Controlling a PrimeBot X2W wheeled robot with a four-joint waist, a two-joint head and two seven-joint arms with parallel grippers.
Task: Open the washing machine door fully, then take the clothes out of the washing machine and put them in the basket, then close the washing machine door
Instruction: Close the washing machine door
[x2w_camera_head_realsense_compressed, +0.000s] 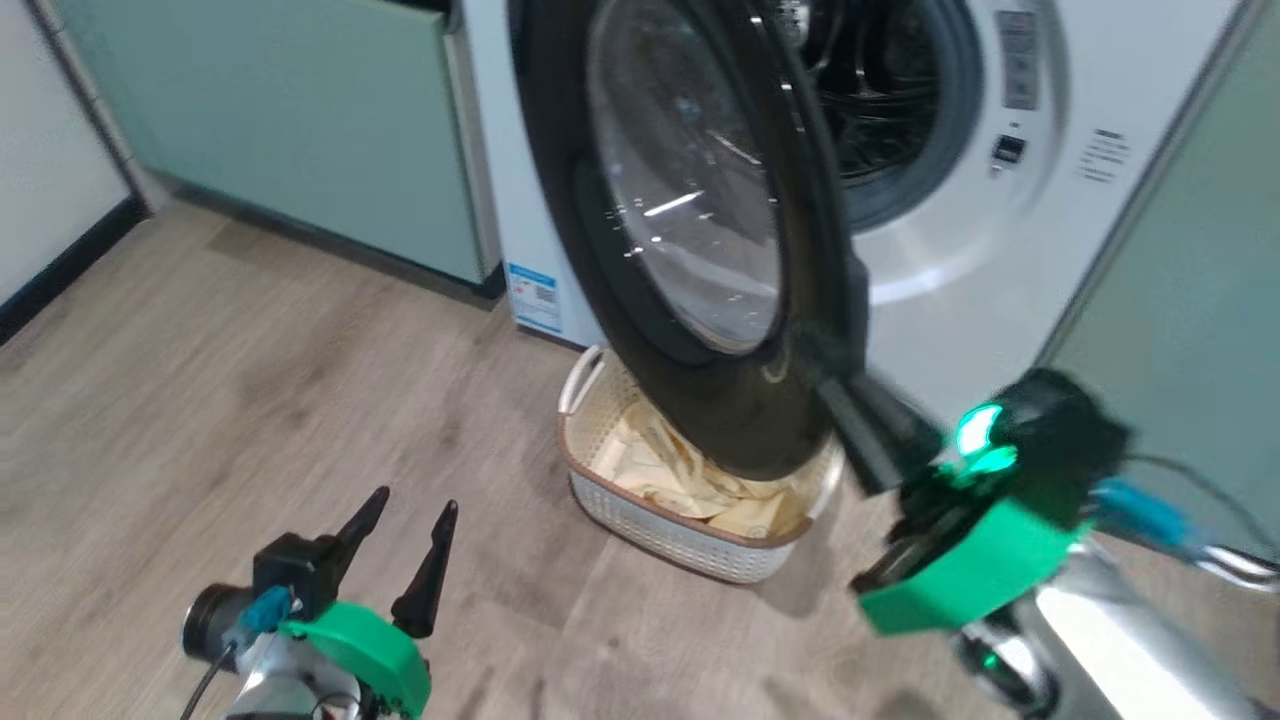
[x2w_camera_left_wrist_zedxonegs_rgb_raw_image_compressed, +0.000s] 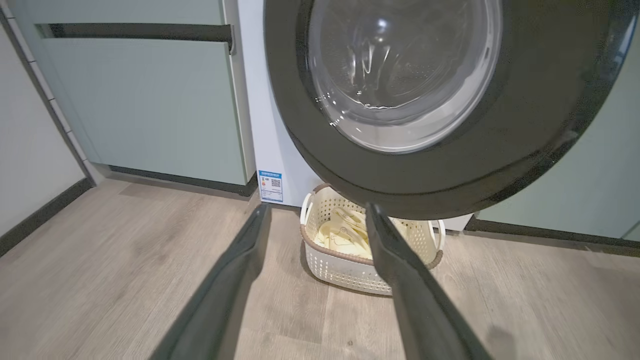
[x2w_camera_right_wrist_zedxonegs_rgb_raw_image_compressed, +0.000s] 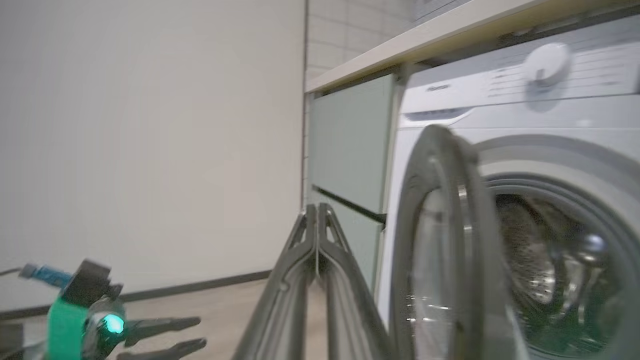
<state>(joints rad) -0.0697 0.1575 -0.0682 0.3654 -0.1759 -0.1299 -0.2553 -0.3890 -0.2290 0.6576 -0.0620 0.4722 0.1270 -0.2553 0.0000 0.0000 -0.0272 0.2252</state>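
Washing machine door hangs half open over the basket. Nearest, left of the basket, the left claw gapes wide. Right of it, the right claw, pinched shut, noses the door's glossy rim and could skid off, leaving the washing machine ajar.

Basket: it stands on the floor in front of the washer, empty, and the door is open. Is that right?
No. The basket is not empty: pale yellow clothes lie in it, as the left wrist view shows. It does stand on the floor in front of the washer, and the door is open.
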